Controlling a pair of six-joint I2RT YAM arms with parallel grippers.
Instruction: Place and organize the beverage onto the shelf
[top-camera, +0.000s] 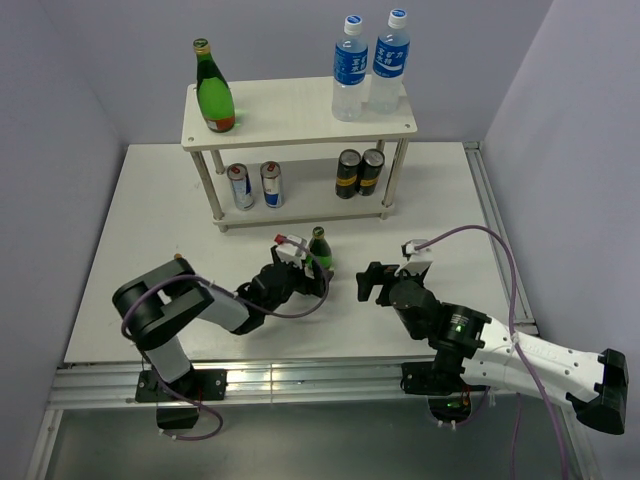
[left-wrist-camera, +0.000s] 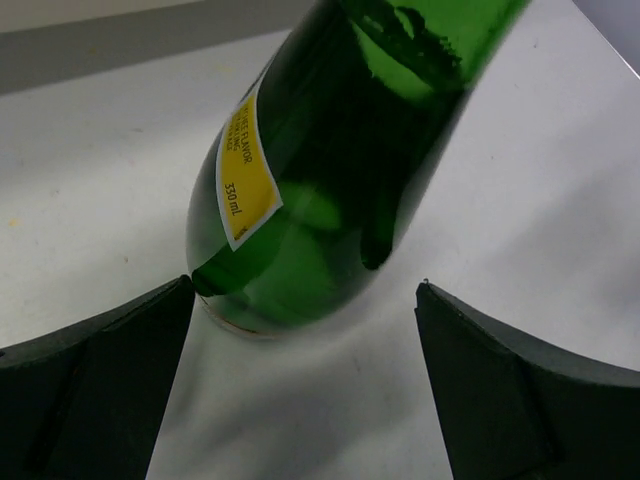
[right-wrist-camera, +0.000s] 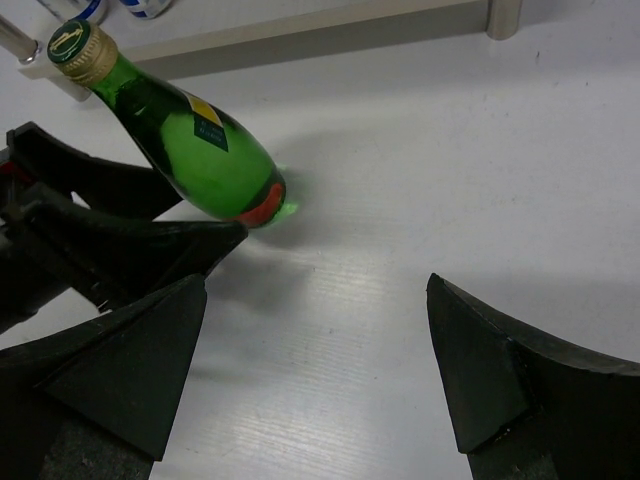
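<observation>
Green bottle (top-camera: 319, 246) stands on the surface (top-camera: 150, 230). Left gripper (top-camera: 310, 268) open, jaws flanking the bottle's base; right gripper (top-camera: 368, 280) open too, just right of the bottle.

Atop the shelf (top-camera: 290, 112) stood one bottle (top-camera: 214, 92) left, two water bottles (top-camera: 349, 72) right; four cans (top-camera: 241, 187) sat on its lower board (two per side); another bottle (top-camera: 319, 248) stood before it.

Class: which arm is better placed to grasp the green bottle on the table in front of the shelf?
Left. The left gripper has open fingers either side of the green bottle; the right gripper, also open, sits aside with only table between its fingers.
</observation>
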